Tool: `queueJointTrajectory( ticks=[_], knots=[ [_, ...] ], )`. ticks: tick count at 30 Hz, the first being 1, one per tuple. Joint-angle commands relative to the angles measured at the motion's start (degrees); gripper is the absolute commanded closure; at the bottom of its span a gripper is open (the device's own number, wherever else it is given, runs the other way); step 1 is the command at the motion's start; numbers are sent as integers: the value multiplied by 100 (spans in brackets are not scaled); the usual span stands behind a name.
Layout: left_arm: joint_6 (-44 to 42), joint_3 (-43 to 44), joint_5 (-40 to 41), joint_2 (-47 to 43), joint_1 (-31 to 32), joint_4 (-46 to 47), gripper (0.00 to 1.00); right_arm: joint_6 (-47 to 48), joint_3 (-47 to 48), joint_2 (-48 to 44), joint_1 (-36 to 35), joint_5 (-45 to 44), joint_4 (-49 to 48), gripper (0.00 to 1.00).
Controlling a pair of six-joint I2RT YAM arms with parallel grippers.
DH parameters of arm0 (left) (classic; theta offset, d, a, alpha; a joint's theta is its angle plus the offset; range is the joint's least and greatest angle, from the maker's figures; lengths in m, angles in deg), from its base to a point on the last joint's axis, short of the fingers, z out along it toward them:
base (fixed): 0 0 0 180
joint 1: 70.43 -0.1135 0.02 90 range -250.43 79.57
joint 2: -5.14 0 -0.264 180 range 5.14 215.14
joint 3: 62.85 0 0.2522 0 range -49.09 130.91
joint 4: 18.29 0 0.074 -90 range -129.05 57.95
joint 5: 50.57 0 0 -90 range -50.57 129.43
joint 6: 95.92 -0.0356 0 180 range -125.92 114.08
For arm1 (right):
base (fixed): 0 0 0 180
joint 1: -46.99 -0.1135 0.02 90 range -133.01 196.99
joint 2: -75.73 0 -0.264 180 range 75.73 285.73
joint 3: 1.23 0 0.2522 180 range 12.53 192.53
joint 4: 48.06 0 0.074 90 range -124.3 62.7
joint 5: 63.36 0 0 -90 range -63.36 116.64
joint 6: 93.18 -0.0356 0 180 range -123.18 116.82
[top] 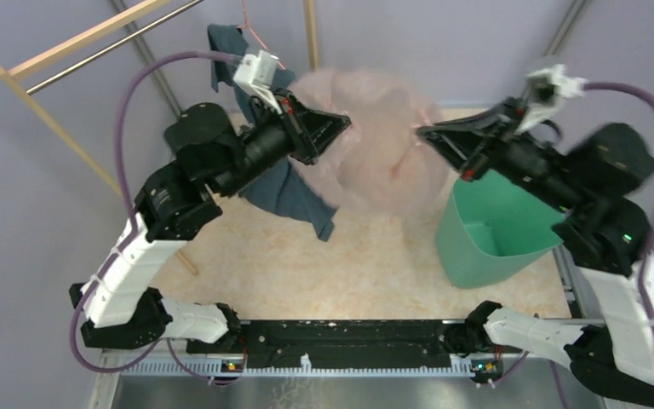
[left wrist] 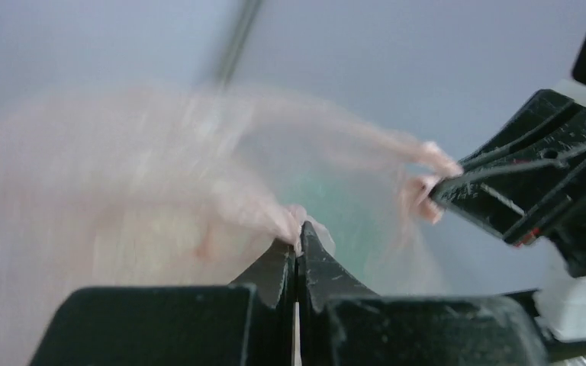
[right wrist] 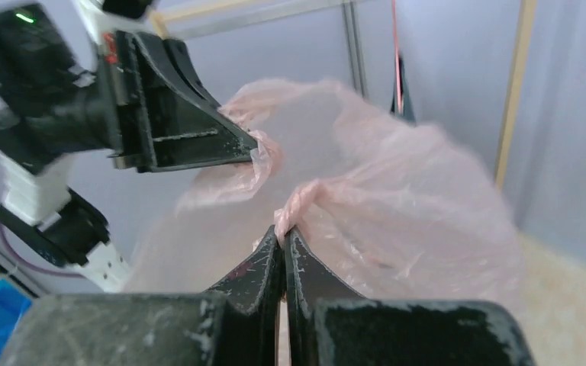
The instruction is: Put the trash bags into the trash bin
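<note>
A thin pale pink trash bag (top: 383, 153) hangs in the air, stretched wide between my two grippers, above the table's far side. My left gripper (top: 347, 124) is shut on its left edge, seen pinched at the tips (left wrist: 299, 231). On the opposite edge my right gripper (top: 420, 133) is shut on a twisted bit of film (right wrist: 284, 226). The teal-green trash bin (top: 490, 234) stands on the table at the right, below my right arm and just right of the bag (right wrist: 397, 191). The bag (left wrist: 145, 198) is blurred in the left wrist view.
A dark blue-grey cloth shirt (top: 285, 192) hangs behind my left arm from a wooden and metal rack (top: 85, 43). A metal post (top: 562, 34) stands at the back right. The pale tabletop (top: 306, 264) spreads out under the bag.
</note>
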Motion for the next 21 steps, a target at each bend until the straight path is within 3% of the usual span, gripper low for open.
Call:
queueJointTrajectory(
  ticks=[1, 4, 6, 8, 10, 12, 15, 17, 19, 21],
  knots=[
    [-822, -266, -793, -723, 17, 937, 100, 394, -19, -692, -6, -6, -367, 100],
    [-434, -3169, 802, -1947, 15, 1520, 100, 198, -1614, -1373, -4, -661, -551, 100],
    [322, -4566, 1604, -2374, 11, 920, 100, -374, -2783, -1587, -8, -656, -505, 100],
    [1281, -5707, 1736, -2502, 4, -73, 100, -1059, -4032, -1660, -3, 172, -830, 100],
    [2761, -6517, 1577, -2544, 11, -1246, 100, -1695, -5225, -1733, -8, 861, -1304, 100],
    [3189, -6927, 1178, -2796, 11, -1495, 100, -1845, -5507, -1916, -4, 827, -1348, 100],
    [2305, -6624, 1058, -3352, 3, -457, 100, -1151, -4640, -1947, -6, 86, -857, 100],
    [1390, -5789, 1098, -3303, -7, 339, 100, -497, -3503, -1502, -7, -232, -510, 100],
    [366, -4331, 948, -2696, -7, 613, 100, 42, -2214, -841, -1, -352, -154, 100],
    [-258, -2444, 670, -1814, -7, 244, 100, 345, -1098, -467, -2, -289, 42, 100]
  ],
)
